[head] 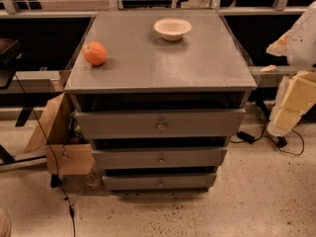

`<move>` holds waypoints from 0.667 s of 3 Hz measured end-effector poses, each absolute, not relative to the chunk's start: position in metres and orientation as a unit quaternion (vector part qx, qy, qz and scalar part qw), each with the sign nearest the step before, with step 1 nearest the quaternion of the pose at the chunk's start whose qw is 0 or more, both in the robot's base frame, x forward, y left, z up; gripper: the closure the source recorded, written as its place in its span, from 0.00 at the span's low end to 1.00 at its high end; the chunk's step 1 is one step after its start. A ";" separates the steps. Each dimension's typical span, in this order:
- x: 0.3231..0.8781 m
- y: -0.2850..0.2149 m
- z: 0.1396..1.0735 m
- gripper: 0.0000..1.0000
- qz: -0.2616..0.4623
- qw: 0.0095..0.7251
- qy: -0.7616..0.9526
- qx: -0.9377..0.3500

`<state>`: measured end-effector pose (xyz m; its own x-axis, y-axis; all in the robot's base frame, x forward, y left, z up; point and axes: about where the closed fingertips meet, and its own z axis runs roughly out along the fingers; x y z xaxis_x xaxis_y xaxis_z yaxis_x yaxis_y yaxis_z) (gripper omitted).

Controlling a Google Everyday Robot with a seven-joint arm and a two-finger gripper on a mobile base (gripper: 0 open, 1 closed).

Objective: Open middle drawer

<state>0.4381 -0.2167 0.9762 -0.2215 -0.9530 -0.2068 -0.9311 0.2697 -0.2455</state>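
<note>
The gripper (295,100) hung beyond the surface's (163,65) right edge; whether open, I couldn't tell. I should centre on the middle drawer (123,158) knob (161,159) and pull straight.

Counter (148,63) top: matt grey, smooth, faint sheen. Middle drawer (197,158): same matt grey front, small shiny metal knob (161,160). Bowl (172,28): smooth, off-white. Floor (197,216): speckled, polished. Gripper (291,107), right edge: cream, plastic-looking, matt.
</note>
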 end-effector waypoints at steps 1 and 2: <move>0.438 -0.217 0.977 0.00 -0.034 0.163 0.780 -0.603; 0.437 -0.219 0.953 0.00 -0.021 0.183 0.773 -0.607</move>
<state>0.4371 -0.2192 0.9528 -0.1953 -0.9463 -0.2576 -0.9313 0.2613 -0.2539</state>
